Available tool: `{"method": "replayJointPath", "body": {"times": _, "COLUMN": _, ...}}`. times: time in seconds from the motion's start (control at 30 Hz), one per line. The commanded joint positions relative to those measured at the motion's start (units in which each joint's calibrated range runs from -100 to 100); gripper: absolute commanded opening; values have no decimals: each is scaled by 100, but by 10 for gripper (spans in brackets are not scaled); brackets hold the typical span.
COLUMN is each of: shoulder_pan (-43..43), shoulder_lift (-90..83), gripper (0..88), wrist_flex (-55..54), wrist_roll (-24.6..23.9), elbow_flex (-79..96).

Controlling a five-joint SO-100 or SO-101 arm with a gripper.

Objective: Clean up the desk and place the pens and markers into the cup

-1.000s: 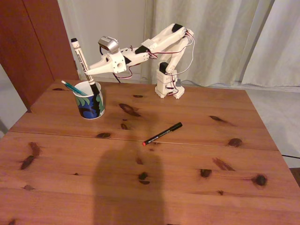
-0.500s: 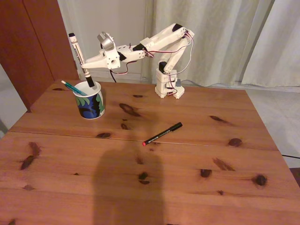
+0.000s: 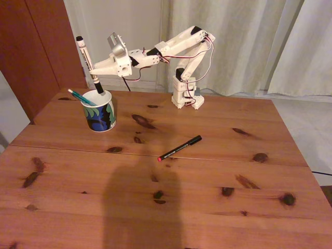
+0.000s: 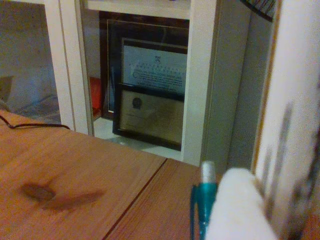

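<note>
Three writing items: one standing in the cup, one held by the gripper at the cup's mouth, one lying loose on the desk.
Desk (image 3: pixel 218 218): knotty reddish pine tabletop, seam running across it.
Cup (image 3: pixel 100 115): sitting upright near the far left corner of the tabletop.
Gripper (image 3: pixel 91 67): reaching over the cup from the arm base at the far edge; fingers closed on the white marker partway down its barrel.
White marker (image 3: pixel 86 59): leaning slightly, black lower end dipping inside the cup rim.
Teal pen (image 3: pixel 79 96): resting in the cup, sticking out over the left rim; also showing close up in the wrist view (image 4: pixel 204 200).
Black pen (image 3: pixel 180 148): lying diagonally mid-tabletop, red tip pointing toward the near edge, well apart from the cup.
</note>
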Motion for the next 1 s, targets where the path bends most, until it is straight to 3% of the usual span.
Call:
{"method": "replayJointPath", "body": {"times": 0.0, "shoulder_pan": -17, "shoulder_lift": -205, "gripper": 117, "wrist_flex": -194, "wrist_roll": 81, "elbow_flex": -26}}
{"method": "replayJointPath", "body": {"times": 0.3, "shoulder_pan": -49, "shoulder_lift": -205, "gripper": 109, "wrist_flex": -142, "wrist_roll": 175, "elbow_flex": -80}}
{"method": "replayJointPath", "body": {"times": 0.47, "shoulder_pan": -781, "shoulder_lift": -197, "gripper": 108, "wrist_flex": -99, "wrist_roll": 275, "elbow_flex": -243}}
{"method": "replayJointPath", "body": {"times": 0.63, "shoulder_pan": -1553, "shoulder_lift": -197, "gripper": 108, "wrist_flex": 1079, "wrist_roll": 710, "elbow_flex": -675}}
{"method": "replayJointPath", "body": {"times": 0.77, "shoulder_pan": -2028, "shoulder_lift": -197, "gripper": 108, "wrist_flex": 2129, "wrist_roll": 720, "elbow_flex": -1207}}
{"method": "replayJointPath", "body": {"times": 0.97, "shoulder_pan": -2301, "shoulder_lift": -197, "gripper": 108, "wrist_flex": 2309, "wrist_roll": 762, "elbow_flex": -1289}}
